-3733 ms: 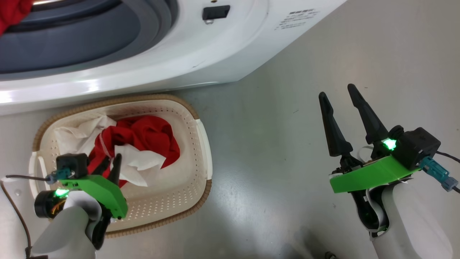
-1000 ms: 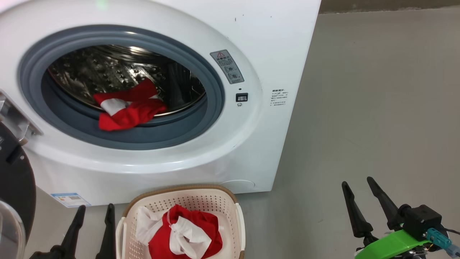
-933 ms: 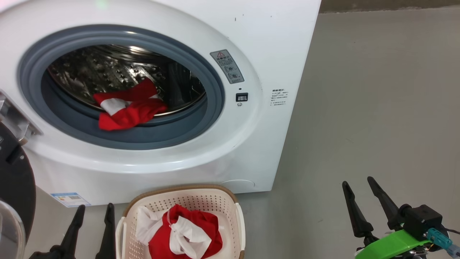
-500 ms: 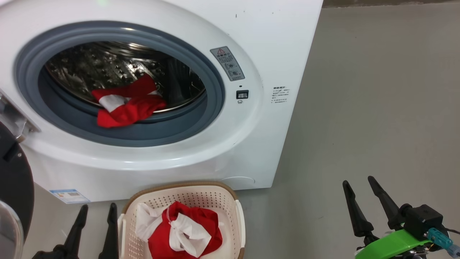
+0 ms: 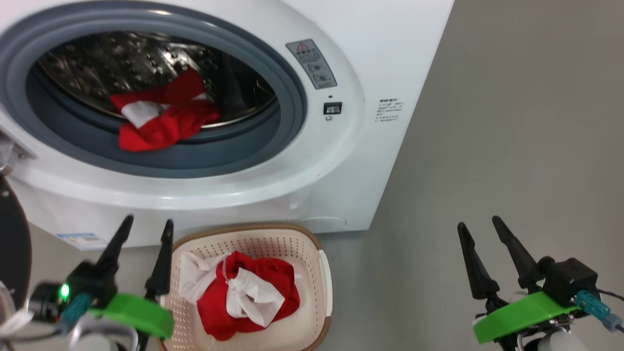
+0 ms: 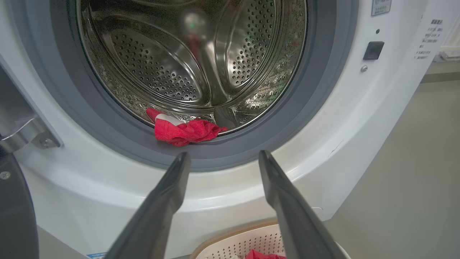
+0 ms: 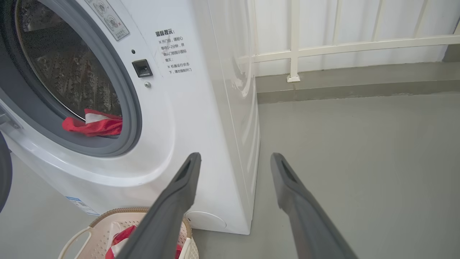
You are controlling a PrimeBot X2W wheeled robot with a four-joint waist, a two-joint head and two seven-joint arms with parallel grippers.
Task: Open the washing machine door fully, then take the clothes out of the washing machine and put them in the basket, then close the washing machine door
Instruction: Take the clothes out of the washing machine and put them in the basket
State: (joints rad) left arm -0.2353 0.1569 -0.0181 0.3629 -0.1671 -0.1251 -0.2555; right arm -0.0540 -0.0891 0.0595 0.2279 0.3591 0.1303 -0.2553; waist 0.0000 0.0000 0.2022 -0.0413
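Note:
The white washing machine point(image 5: 341, 161) stands with its door point(image 5: 12, 243) swung open at the far left, where a black edge of it shows. Red and white clothes point(image 5: 161, 119) lie on the drum's front lip point(image 6: 183, 130) point(image 7: 94, 124). More red and white clothes point(image 5: 243, 297) sit in the cream basket point(image 5: 324, 278) on the floor below the opening. My left gripper point(image 5: 147, 226) is open and empty, just left of the basket, its fingers pointing up at the machine point(image 6: 222, 158). Over bare floor at the lower right, my right gripper point(image 5: 479, 225) is open and empty.
Grey floor point(image 5: 487, 146) stretches to the right of the machine. A white railing point(image 7: 341, 45) and a low kerb run behind it. The door hinge bracket point(image 6: 25, 133) sticks out at the opening's left side.
The head camera has tilted down and the picture has shifted. My left gripper has risen higher beside the basket. The right gripper has also risen a little.

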